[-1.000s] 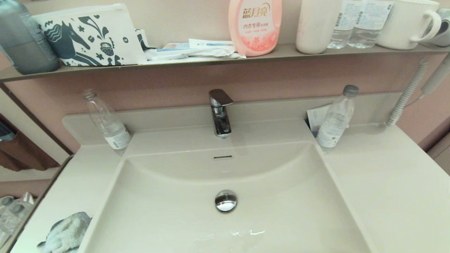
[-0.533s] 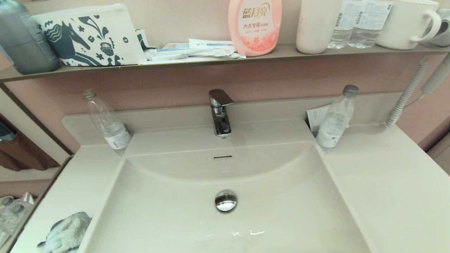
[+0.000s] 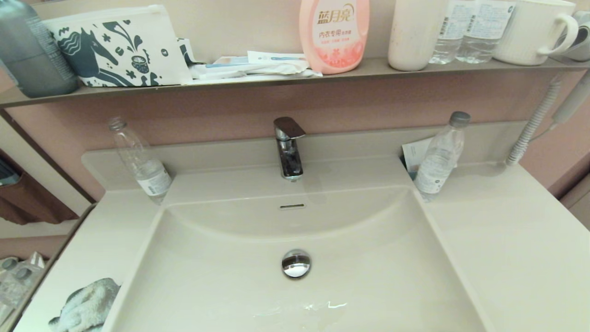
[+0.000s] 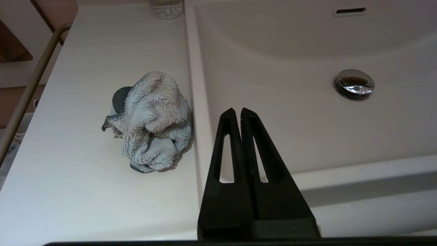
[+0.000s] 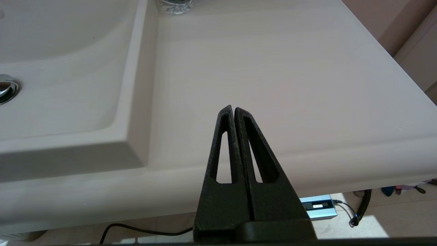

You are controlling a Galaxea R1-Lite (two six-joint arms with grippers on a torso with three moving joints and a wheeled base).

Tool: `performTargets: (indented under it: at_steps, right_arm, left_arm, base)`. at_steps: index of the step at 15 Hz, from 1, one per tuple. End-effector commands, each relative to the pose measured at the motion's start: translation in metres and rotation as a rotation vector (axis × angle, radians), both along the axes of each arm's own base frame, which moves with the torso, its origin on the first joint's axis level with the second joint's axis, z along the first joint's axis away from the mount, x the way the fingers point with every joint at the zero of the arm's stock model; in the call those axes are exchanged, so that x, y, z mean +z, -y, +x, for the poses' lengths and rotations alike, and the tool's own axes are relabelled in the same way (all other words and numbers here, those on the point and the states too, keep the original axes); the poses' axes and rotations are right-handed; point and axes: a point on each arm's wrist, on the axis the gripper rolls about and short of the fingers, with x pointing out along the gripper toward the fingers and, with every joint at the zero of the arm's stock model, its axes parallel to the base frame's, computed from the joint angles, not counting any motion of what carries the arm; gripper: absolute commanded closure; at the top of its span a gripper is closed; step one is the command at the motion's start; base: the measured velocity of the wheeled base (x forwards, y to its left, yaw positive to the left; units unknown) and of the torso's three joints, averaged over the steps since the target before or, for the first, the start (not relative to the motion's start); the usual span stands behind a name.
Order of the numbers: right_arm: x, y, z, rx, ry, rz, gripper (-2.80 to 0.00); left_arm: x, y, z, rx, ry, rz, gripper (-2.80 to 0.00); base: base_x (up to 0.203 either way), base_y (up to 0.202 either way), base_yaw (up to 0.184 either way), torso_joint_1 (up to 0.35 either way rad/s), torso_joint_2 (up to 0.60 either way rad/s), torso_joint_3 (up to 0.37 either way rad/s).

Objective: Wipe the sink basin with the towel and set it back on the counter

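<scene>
Towel (image 4: 150, 121) sits bunched on the counter (image 4: 85, 68), touching the basin (image 4: 290, 112) edge.

Grey towel (image 4: 150, 121) crumpled on counter (image 4: 85, 61), beside sink basin (image 4: 290, 112).

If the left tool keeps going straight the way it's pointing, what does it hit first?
Probably the sink basin floor near its left wall; depth is unclear. The shut left tool points past the towel, which lies beside that line.

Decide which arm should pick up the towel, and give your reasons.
Probably the left. The towel lies bunched on the counter left of the sink basin, beside the left gripper. The right gripper hangs across the basin, both shut.
</scene>
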Motion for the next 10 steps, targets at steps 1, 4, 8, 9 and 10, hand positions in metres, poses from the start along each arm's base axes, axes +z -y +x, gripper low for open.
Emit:
performTargets:
  at_steps: [1, 4, 8, 9, 10]
  right_arm:
    - [0.0001, 0.0000, 0.0001, 0.000, -0.001, 0.000, 0.00]
    - [0.0001, 0.0000, 0.0001, 0.000, -0.001, 0.001, 0.00]
    - [0.0001, 0.0000, 0.0001, 0.000, -0.001, 0.001, 0.00]
    - [0.0001, 0.0000, 0.0001, 0.000, -0.001, 0.001, 0.00]
    - [0.0001, 0.0000, 0.0001, 0.000, -0.001, 0.001, 0.00]
  left_arm:
    - [0.0001, 0.0001, 0.0000, -0.002, 0.001, 0.009, 0.00]
    - [-0.0079, 0.0003, 0.0028, -0.019, -0.017, 0.084, 0.00]
    - [-0.0069, 0.0004, 0.0037, -0.020, 0.010, 0.085, 0.00]
    - [-0.0069, 0.0004, 0.0037, -0.019, 0.010, 0.077, 0.00]
    - [-0.0067, 0.0002, 0.0038, -0.012, 0.009, 0.052, 0.00]
  base:
    - [0.000, 0.000, 0.000, 0.000, 0.00, 0.000]
    - [0.000, 0.000, 0.000, 0.000, 0.00, 0.000]
    - [0.000, 0.000, 0.000, 0.000, 0.00, 0.000]
    - [0.000, 0.000, 0.000, 0.000, 0.00, 0.000]
    - [0.000, 0.000, 0.000, 0.000, 0.00, 0.000]
